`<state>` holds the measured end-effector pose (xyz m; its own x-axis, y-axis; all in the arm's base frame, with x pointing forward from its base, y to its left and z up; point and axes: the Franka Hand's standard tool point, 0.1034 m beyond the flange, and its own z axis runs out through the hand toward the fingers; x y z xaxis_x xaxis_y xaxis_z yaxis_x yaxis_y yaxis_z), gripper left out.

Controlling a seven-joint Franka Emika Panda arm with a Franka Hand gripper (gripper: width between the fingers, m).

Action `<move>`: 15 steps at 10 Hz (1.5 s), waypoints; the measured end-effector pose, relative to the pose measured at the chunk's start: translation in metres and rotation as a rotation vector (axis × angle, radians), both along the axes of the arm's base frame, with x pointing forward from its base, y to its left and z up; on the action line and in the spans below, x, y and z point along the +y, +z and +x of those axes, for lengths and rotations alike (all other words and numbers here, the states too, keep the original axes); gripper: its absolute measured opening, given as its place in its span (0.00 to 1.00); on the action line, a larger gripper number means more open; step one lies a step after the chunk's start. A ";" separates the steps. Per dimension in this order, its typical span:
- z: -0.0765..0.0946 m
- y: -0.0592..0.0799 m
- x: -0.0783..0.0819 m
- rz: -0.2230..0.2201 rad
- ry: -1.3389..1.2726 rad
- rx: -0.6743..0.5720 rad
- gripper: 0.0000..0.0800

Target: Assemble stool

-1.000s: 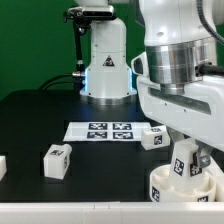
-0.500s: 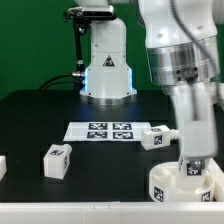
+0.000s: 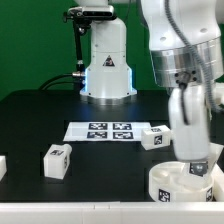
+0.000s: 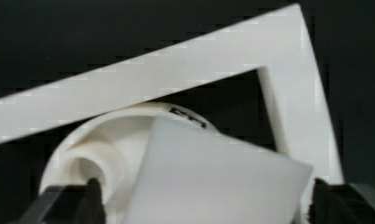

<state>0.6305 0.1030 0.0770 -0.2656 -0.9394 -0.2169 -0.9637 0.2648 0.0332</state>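
The round white stool seat (image 3: 172, 183) lies at the front on the exterior view's right. My gripper (image 3: 197, 166) reaches down onto it and is opening around a chunky white leg (image 4: 210, 175). That leg fills the gap between the two dark fingers (image 4: 63, 205) in the wrist view, above the seat's rounded body (image 4: 109, 150). In the exterior view my arm only partly hides that leg. A loose tagged leg (image 3: 56, 160) lies at the front left. Another leg (image 3: 153, 137) lies beside the marker board.
The marker board (image 3: 100, 130) lies mid-table in front of the robot base (image 3: 106, 70). A white piece (image 3: 2, 165) shows at the left edge. A white angled wall (image 4: 255, 70) stands close behind the seat in the wrist view.
My wrist has turned above the seat. The upright leg on the seat, visible a second ago, is now only partly hidden behind my arm. The loose legs have not moved.
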 end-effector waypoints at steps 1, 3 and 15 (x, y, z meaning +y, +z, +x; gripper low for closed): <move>0.006 0.007 0.001 0.000 0.136 -0.040 0.78; 0.010 0.017 0.001 -0.009 0.453 -0.120 0.81; 0.007 0.013 0.004 -0.167 1.989 -0.367 0.81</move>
<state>0.6371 0.1074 0.0896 0.9808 0.1718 0.0924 0.1809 -0.9784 -0.1001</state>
